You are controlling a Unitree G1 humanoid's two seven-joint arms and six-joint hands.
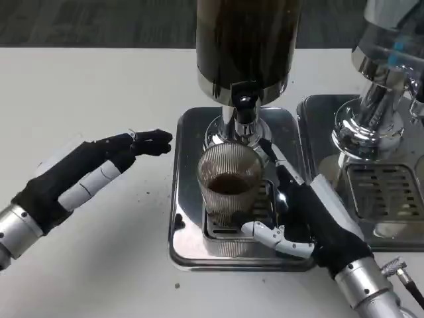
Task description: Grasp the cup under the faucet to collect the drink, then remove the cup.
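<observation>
The white table (86, 86) spreads across the view, and on it stands a dark drink dispenser (246, 46) whose tank rises out of the top of the picture. Its base is a shiny metal drip tray (189, 199) with a slotted grate in the middle. A second dispenser (381, 86) with a chrome stem stands just beside it on the right, on its own tray (318, 112).

The left robot hand (99, 169) hangs over the table to the left of the drip tray, its fingers stretched out side by side toward the dispenser, dark fingertips near the tray's left rim but apart from it, holding nothing. The right robot hand (311, 218) lies along the right side of the drip tray; its thumb curves in front of the cup's base and its fingers run up the cup's right side, though whether it grips the cup I cannot tell.

The cup (228, 189), clear ribbed glass, stands upright on the grate directly below the black faucet (244, 106), with dark liquid in its lower part. A few dark specks (147, 195) dot the table left of the tray
</observation>
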